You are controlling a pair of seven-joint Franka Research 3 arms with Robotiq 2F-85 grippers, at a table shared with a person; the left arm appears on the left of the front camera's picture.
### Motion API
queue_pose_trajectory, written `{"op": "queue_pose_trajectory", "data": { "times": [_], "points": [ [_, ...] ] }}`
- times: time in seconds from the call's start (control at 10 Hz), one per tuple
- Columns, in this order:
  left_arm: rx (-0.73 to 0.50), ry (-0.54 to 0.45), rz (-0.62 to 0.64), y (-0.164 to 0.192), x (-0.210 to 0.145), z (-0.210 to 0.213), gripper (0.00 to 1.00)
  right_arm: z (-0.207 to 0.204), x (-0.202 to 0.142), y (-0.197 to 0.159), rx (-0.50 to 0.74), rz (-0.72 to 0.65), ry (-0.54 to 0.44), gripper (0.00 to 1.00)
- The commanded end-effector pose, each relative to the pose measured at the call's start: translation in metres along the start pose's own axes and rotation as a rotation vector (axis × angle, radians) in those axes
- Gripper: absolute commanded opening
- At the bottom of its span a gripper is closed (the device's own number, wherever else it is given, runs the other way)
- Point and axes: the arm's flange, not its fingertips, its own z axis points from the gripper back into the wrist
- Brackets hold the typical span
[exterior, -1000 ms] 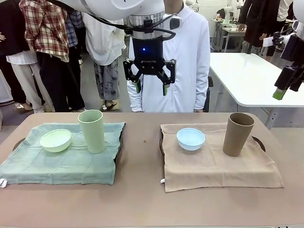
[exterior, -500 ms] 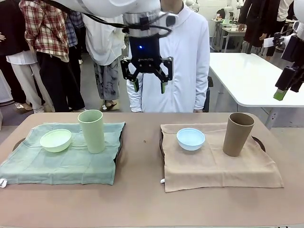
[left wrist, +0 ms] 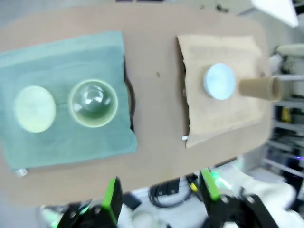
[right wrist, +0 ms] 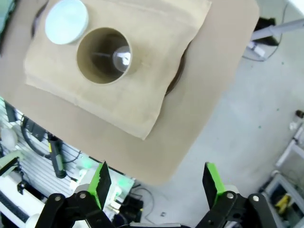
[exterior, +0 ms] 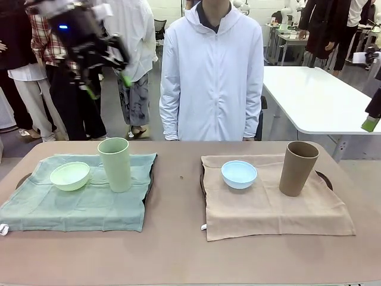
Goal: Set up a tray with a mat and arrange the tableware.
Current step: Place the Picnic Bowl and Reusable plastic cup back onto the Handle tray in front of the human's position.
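A pale green bowl [exterior: 70, 176] and a tall pale green cup [exterior: 115, 164] stand on a green mat [exterior: 77, 208] draped over a dark tray [exterior: 149, 179] at the left. At the right, a light blue bowl [exterior: 239, 174] and a tan-brown cup [exterior: 297, 168] stand on a tan mat [exterior: 274, 208] over a second tray [exterior: 324, 176]. My left gripper [exterior: 108, 83] hangs open and empty, high above the table's far left, blurred. My right gripper [right wrist: 156, 183] is open and empty, high over the table's right end beyond the tan cup [right wrist: 104, 55].
A person in a white coat [exterior: 211, 71] stands at the far edge, hands out of sight. Bare brown tabletop [exterior: 178, 196] runs between the two trays and along the front. A white table [exterior: 315, 98] stands behind on the right, with people standing behind on the left.
My left arm has swung from above the table's middle up and away to the far left. The right gripper has drifted slightly toward the right edge. The tableware has not moved.
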Motion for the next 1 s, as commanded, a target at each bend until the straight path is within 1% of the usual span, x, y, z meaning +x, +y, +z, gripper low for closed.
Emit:
{"op": "queue_pose_trajectory", "data": {
  "times": [0.0, 0.2, 0.4, 0.5, 0.8, 0.9],
  "points": [
    [-0.145, -0.012, -0.015, 0.067, -0.023, 0.016, 0.86, 0.008, -0.015, -0.017, 0.160, -0.043, -0.035, 1.00],
    [-0.288, -0.017, -0.047, 0.130, -0.035, 0.035, 0.86, 0.007, -0.031, -0.042, 0.298, -0.131, -0.067, 1.00],
    [-0.422, -0.017, -0.026, 0.193, -0.044, 0.046, 0.86, 0.003, -0.055, -0.065, 0.484, -0.212, -0.108, 1.00],
    [-0.466, -0.019, 0.005, 0.217, -0.047, 0.045, 0.86, -0.002, -0.068, -0.074, 0.557, -0.239, -0.120, 1.00],
    [-0.613, -0.040, 0.054, 0.265, -0.053, 0.027, 0.86, -0.015, -0.102, -0.095, 0.753, -0.313, -0.163, 1.00],
    [-0.670, -0.058, 0.076, 0.279, -0.055, 0.013, 0.86, -0.019, -0.112, -0.102, 0.783, -0.367, -0.174, 1.00]
  ]
}}
